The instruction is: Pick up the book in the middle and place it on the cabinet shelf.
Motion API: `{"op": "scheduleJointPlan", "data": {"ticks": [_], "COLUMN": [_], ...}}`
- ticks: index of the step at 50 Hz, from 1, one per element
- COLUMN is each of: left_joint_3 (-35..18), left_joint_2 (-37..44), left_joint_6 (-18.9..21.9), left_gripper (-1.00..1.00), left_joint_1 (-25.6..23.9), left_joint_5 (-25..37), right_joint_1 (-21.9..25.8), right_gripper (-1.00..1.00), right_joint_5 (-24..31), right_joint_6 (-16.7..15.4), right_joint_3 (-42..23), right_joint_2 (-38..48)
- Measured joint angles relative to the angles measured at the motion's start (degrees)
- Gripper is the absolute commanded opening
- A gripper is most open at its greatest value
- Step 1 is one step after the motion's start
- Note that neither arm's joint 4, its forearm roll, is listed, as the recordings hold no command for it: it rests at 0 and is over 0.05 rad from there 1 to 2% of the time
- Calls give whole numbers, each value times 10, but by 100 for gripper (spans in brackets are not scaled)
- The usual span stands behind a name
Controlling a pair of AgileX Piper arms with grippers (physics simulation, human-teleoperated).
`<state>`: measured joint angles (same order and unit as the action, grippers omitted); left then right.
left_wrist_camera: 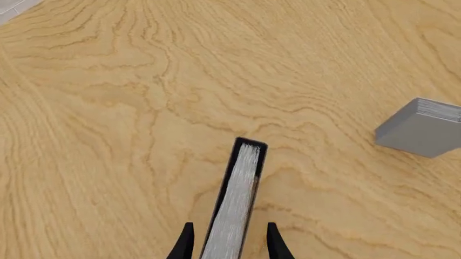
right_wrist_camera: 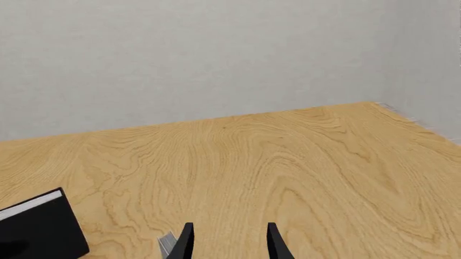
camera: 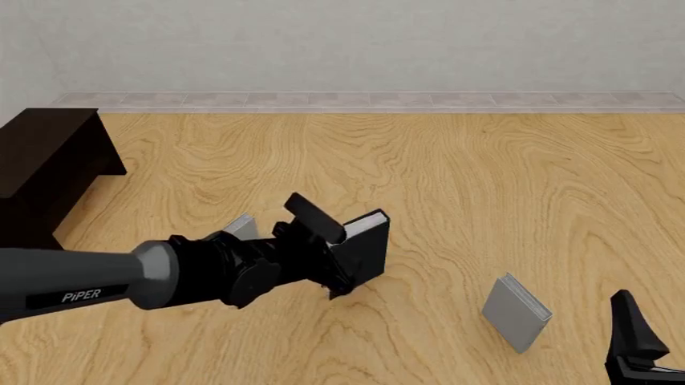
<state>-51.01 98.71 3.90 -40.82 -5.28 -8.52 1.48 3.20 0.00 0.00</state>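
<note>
Your table (camera: 514,184) is a broad sheet of light wood grain running back to a pale wall (camera: 342,44). At its far left stands the cabinet (camera: 43,160), low, blocky and almost black, with a flat top; nothing rests on the part you can see. Your left arm (camera: 75,289) comes in from the left and reaches to mid-table, well short of the cabinet. Its left gripper (camera: 334,258) has the book (camera: 367,245) between its open fingers: in the left wrist view the black covers and white page edges (left_wrist_camera: 238,208) run straight out between the two fingertips (left_wrist_camera: 185,243), which sit just off either cover, so the claw is not yet closed on the book. In the front view the book stands on edge and tilted; you cannot tell whether it touches the table. One grey book (camera: 241,227) peeks out just behind the left gripper, mostly hidden by it. The other grey book (camera: 516,311) lies tilted to the right, near your right gripper (camera: 631,337), which sits at the lower right corner. In the right wrist view its fingertips (right_wrist_camera: 273,243) stand apart with nothing between them.
</note>
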Motion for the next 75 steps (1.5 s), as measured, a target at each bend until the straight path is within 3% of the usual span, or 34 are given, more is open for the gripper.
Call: {"op": "scheduleJointPlan", "data": {"ticks": [1, 18, 35, 56, 75], "left_joint_3": [-1, -10, 5, 61, 65], "left_joint_2": [2, 0, -47, -190, -330], "left_joint_6": [0, -11, 7, 25, 50], "left_gripper": [-100, -100, -100, -100, -100], "left_joint_1": [-1, -13, -7, -15, -17], "left_joint_5": [0, 9, 0, 5, 77], "right_joint_1": [0, 0, 2, 12, 19], "right_gripper": [100, 100, 100, 100, 100], "right_joint_5": [0, -1, -3, -7, -44], "right_joint_6": [0, 0, -3, -12, -26], "right_joint_3": [0, 0, 0, 0, 0], "right_joint_2": [0, 0, 0, 1, 35]}}
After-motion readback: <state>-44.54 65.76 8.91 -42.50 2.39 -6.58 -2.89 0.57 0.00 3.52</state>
